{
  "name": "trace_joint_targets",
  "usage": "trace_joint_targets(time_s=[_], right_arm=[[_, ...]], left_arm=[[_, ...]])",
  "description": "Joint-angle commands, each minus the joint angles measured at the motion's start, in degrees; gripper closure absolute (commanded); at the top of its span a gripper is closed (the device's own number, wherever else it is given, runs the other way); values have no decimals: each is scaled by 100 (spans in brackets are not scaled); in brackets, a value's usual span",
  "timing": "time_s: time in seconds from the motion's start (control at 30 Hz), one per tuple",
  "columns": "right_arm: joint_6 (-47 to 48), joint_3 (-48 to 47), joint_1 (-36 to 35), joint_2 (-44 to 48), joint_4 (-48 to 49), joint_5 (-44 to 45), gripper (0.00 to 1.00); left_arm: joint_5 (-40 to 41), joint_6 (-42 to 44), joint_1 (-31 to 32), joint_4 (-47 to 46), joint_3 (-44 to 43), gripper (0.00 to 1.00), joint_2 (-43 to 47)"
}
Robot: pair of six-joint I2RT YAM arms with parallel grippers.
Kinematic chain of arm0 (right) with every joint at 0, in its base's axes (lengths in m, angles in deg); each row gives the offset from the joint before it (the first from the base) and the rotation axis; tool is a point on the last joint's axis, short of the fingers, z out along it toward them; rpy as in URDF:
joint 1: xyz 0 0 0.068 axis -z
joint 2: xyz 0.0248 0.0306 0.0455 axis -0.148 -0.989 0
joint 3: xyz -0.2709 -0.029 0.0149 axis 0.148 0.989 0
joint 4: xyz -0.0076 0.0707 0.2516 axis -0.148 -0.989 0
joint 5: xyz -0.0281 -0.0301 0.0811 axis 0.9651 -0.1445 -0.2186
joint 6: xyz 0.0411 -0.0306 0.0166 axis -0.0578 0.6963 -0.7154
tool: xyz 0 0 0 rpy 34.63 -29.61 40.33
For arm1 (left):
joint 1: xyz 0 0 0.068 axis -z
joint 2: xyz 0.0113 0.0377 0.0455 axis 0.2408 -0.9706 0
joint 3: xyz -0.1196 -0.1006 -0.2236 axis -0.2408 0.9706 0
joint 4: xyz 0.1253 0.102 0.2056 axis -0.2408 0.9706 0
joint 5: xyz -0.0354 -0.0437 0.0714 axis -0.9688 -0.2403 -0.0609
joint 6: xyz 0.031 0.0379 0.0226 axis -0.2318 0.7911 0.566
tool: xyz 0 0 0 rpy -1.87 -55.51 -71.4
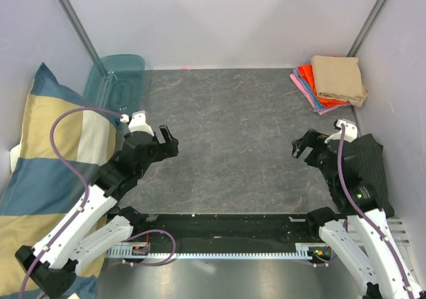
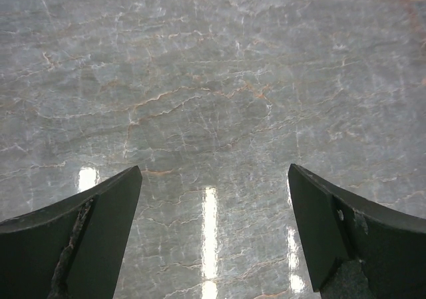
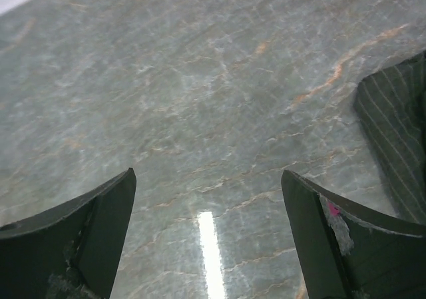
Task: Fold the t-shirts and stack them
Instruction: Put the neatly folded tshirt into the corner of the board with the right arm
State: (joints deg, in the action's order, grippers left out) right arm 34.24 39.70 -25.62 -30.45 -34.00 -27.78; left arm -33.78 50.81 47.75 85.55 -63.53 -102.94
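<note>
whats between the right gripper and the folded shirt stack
Nothing: in the top view only bare marbled tabletop separates the open right gripper from the stack of folded t-shirts in the far right corner.

Glossy marbled stone table (image 1: pixel 233 146); soft cloth t-shirts (image 1: pixel 333 82).

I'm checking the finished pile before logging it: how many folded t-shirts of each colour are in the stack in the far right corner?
tan t-shirt: 1
orange t-shirt: 1
blue t-shirt: 1
pink t-shirt: 1
Total: 4, with the tan one on top.
</note>
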Motion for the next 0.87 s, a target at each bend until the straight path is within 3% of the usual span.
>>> trace_joint_targets(time_s=[0.0,0.23,0.83], right_arm=[[-247,79,-56,433,-84,-312,2],[-150,158,-56,416,4,-619,2],[-89,158,-56,478,56,-620,2]], left_arm=[[302,-78,-7,200,303,0,644],[513,-473,-7,604,673,0,1287],[751,-746,-7,860,708,0,1269]])
